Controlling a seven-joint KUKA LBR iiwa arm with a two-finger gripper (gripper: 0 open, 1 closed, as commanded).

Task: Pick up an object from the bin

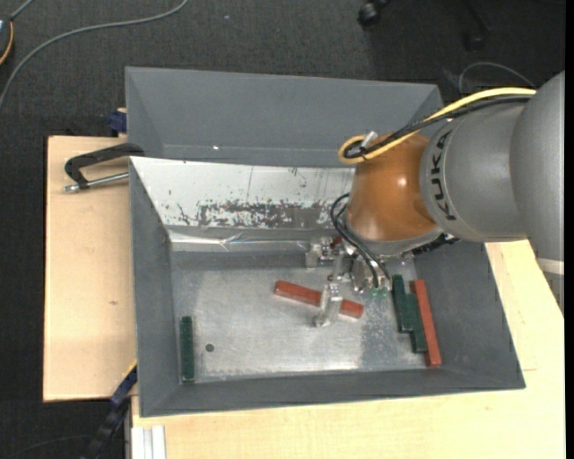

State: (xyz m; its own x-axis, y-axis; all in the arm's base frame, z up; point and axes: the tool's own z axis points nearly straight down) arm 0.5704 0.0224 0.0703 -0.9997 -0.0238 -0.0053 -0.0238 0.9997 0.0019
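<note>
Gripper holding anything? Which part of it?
Cannot tell. The gripper sits over the middle of the flat red bar on the grey metal bin floor.

Dark carpeted floor beyond a grey metal bin, viewed from above.

The floor [63, 90] is a dark, speckled carpet that shows along the far side and down the left. A thin pale cable [56, 34] curves across it at the far left. Two black objects [369, 12] lie on it at the far edge, towards the right, cut off too much to identify. Light comes from overhead and throws a bright glare on the far inner wall of the bin [269, 108].
</note>
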